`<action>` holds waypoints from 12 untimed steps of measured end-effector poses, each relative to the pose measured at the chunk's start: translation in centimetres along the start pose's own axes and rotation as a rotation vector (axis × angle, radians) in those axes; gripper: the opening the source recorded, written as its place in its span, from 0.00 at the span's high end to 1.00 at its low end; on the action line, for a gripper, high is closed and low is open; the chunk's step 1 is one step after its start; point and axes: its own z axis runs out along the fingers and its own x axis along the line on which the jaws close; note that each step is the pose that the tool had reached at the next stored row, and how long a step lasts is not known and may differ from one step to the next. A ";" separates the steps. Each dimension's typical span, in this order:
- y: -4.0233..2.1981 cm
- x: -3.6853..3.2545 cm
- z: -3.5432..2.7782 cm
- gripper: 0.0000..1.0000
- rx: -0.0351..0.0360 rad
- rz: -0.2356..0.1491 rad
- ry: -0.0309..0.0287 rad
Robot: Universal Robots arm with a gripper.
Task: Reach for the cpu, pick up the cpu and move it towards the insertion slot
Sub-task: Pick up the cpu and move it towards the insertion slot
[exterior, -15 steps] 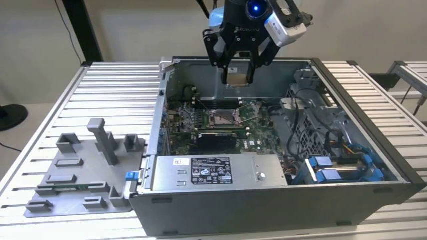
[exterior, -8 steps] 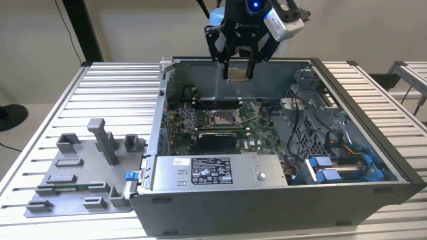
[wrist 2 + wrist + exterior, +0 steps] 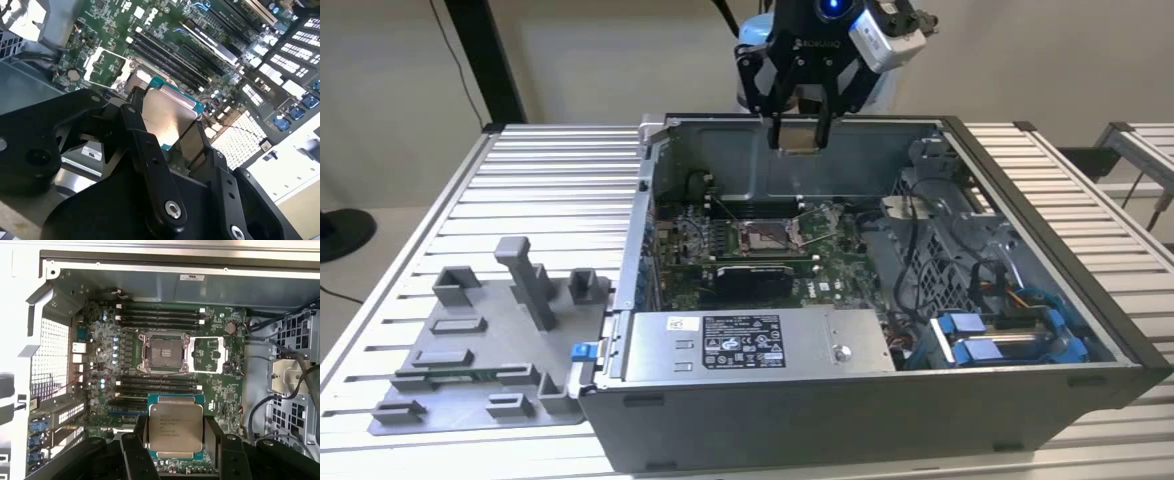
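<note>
While the arm hangs above the far wall of the open computer case (image 3: 881,300), the scene in the exterior view runs, from that view's left, as follows. A grey fixture plate (image 3: 467,390) lies on the ribbed metal table (image 3: 547,180), with grey plastic blocks (image 3: 527,280) standing up from it. Just beside it, towards the exterior view's right, sits the case, its open side up. Inside, the green motherboard (image 3: 834,240) lies flat, and the insertion slot (image 3: 763,236) shows as a silver frame with a dark centre, between rows of black memory slots (image 3: 754,265). A silver power supply box (image 3: 754,345) fills the near edge of the case, and blue drive brackets (image 3: 1007,338) with loose cables lie farther to the exterior view's right.

The gripper (image 3: 801,137) is above the slot and well apart from it, near the case's back wall. Its black fingers (image 3: 139,437) are clamped on the cpu (image 3: 176,427), one on each of two opposite edges. In both wrist views the cpu (image 3: 167,119) shows its pale silver top, with a teal-green border around it. In the first wrist view the insertion slot (image 3: 164,353) lies open on the motherboard (image 3: 225,390), apart from the held chip, with memory slots (image 3: 160,385) between the two.
</note>
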 end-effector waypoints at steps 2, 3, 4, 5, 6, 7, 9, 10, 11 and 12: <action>0.62 -0.20 0.11 1.00 0.0001 0.000 0.0001; 0.92 -0.27 0.17 1.00 0.0002 0.000 0.0001; 1.23 -0.32 0.23 1.00 0.0001 0.000 0.0001; 1.59 -0.34 0.31 1.00 0.0002 0.000 0.0001; 1.92 -0.35 0.41 1.00 0.0002 0.000 0.0001; 2.24 -0.36 0.52 1.00 0.0001 0.000 0.0001; 3.05 -0.37 0.76 1.00 0.0001 0.000 0.0001; 3.47 -0.38 0.88 1.00 0.0002 0.000 0.0001; 3.89 -0.39 1.01 1.00 0.0002 0.000 0.0001; 4.30 -0.39 1.13 1.00 0.0002 0.000 0.0001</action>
